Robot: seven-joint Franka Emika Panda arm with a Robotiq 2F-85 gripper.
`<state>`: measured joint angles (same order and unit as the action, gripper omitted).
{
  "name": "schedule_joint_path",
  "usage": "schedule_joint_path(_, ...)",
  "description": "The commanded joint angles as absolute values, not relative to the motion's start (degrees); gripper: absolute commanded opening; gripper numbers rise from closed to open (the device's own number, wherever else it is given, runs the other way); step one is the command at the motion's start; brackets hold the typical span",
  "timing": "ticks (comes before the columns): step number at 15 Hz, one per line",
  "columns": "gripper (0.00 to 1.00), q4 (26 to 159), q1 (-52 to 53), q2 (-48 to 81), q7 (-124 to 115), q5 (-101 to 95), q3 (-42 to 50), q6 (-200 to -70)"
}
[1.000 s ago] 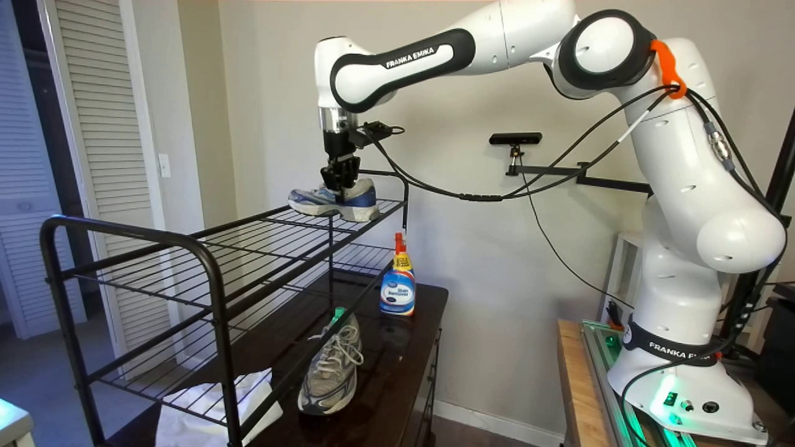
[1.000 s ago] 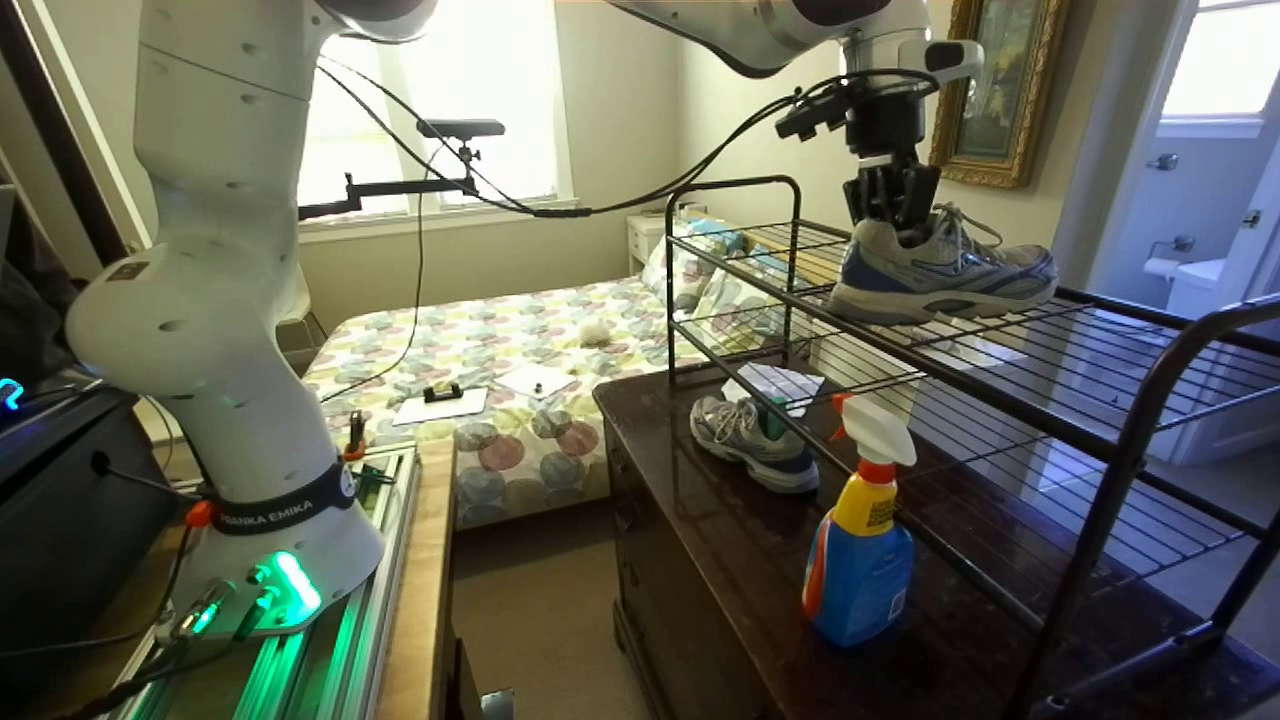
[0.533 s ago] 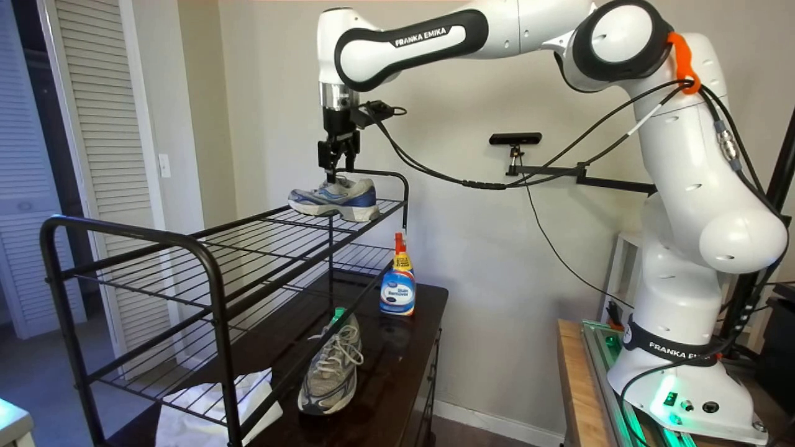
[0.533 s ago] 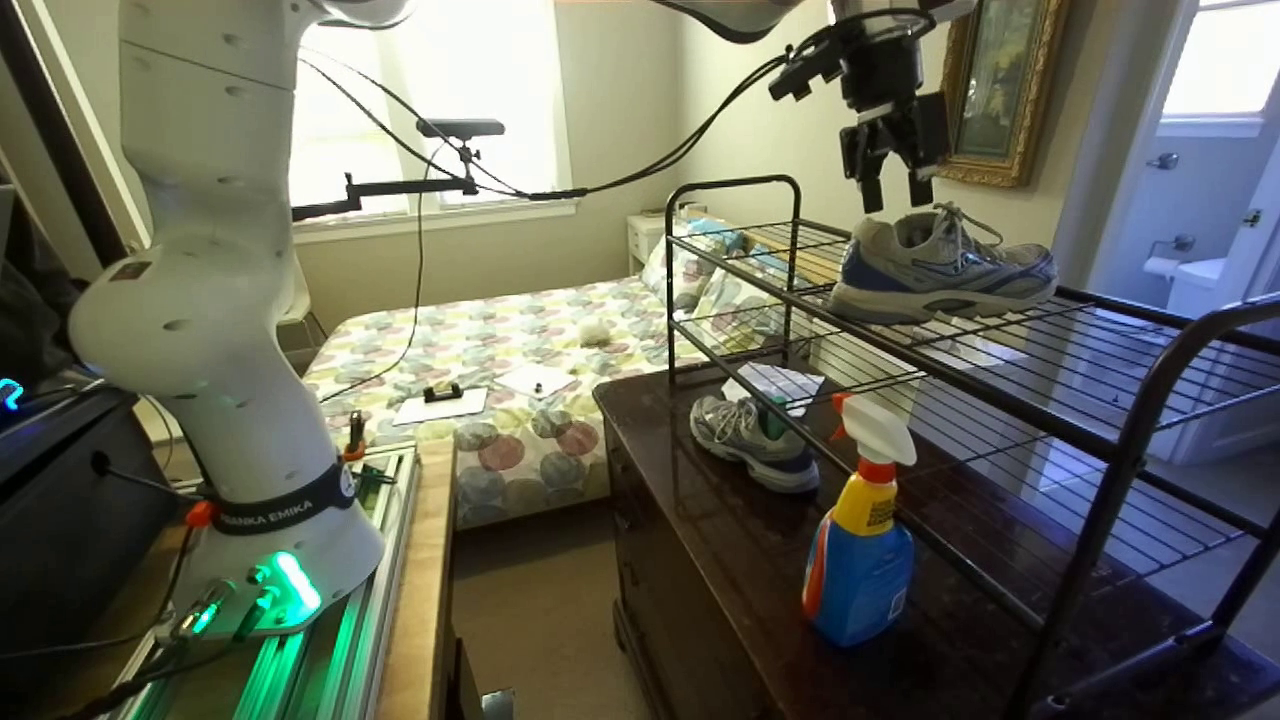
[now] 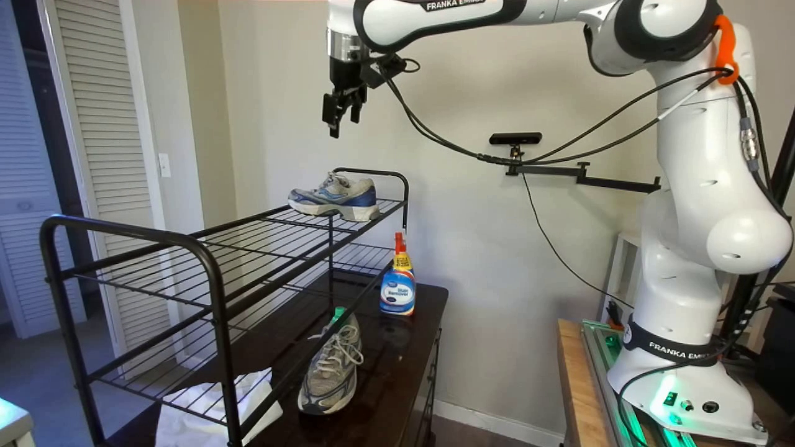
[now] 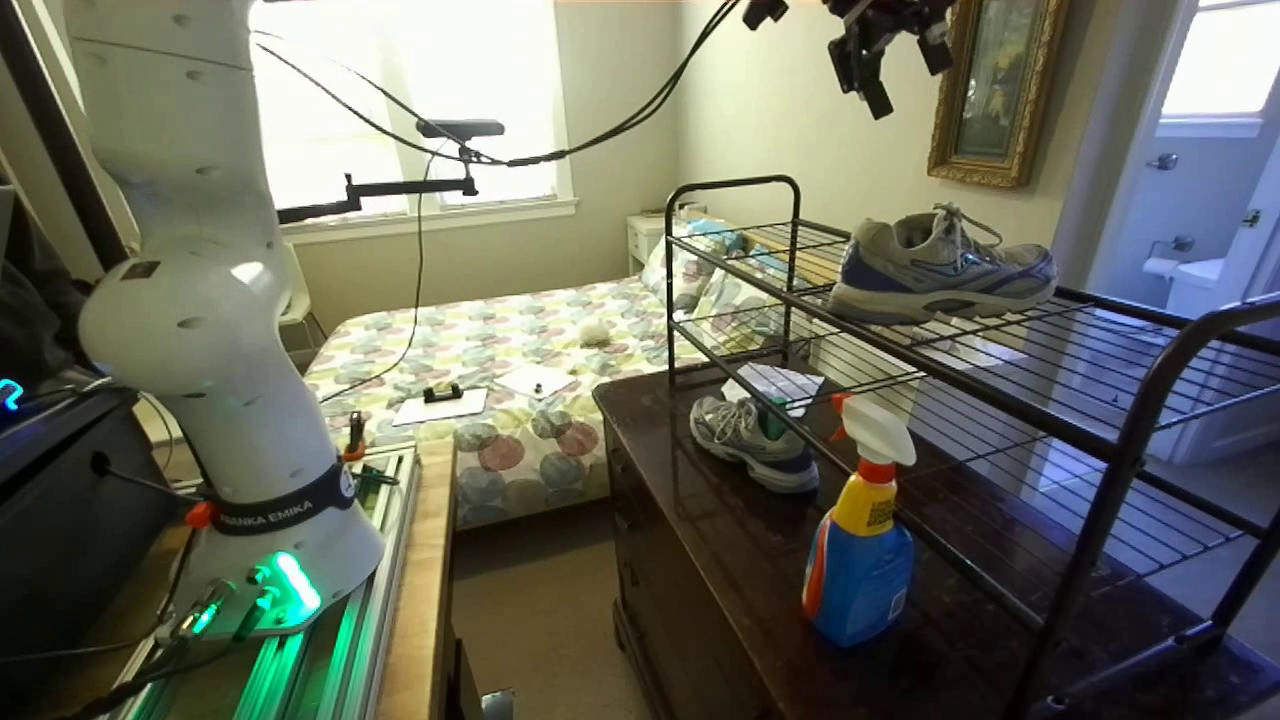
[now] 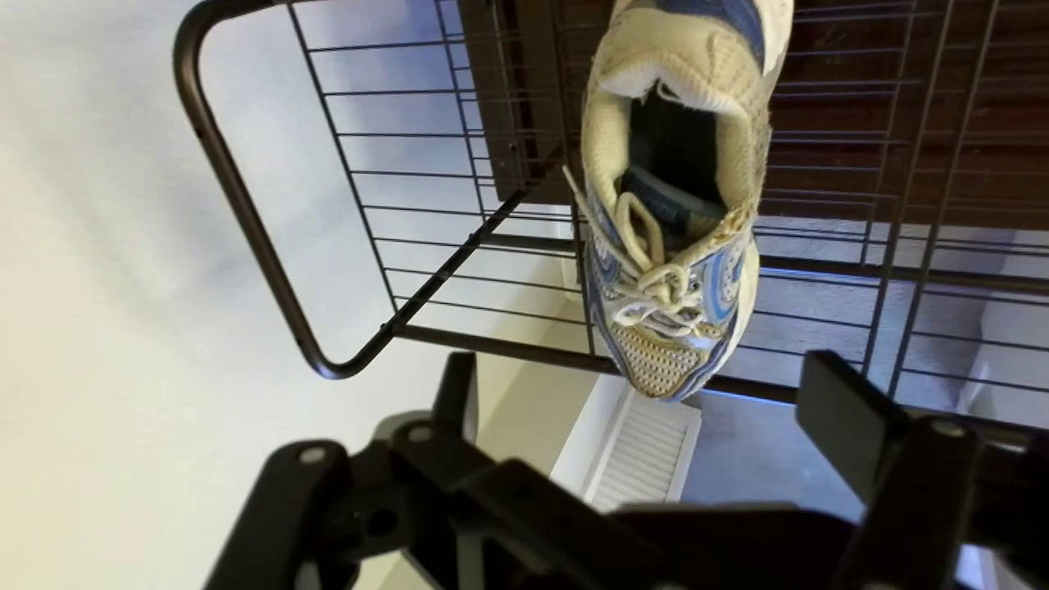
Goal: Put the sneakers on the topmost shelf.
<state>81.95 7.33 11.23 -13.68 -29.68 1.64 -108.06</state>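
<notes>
End effector [image 5: 345, 125]: released, its fingers [image 7: 844, 418] spread wide apart; it hangs above the upper sneaker [image 5: 338, 202], well apart from it.
Upper sneaker: upright, sole down across the topmost shelf [image 6: 1000, 397]; in an exterior view, at the far end, toe [image 5: 301, 202] to the left and heel to the right.
Lower sneaker [image 5: 332, 372]: on the dark surface [image 5: 385, 379]; in an exterior view, by the right edge of the rack [image 5: 225, 354], toe facing near.
Green object [image 5: 338, 313]: at the opening of the lower sneaker; too little shows to tell what it is.
Rack: black tubular metal, standing on the surface, its wire tiers one above another.
Spray bottle [image 6: 860, 580]: upright on the surface; in an exterior view, right of the lower sneaker and nearer.
White item [image 5: 214, 413]: cloth or paper, cannot tell which; under the rack, near and left in an exterior view.
Bed [image 6: 500, 330]: far, left of the rack, in an exterior view.
</notes>
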Motion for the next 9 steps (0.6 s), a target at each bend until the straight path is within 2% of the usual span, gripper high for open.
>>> schedule_joint_path(1,1.00,91.3,8.7,2.1,-15.1,-34.6,1.3,-110.3)
schedule_joint_path(9,1.00,110.1,4.8,-13.3,8.4,-21.0,0.2,-112.9)
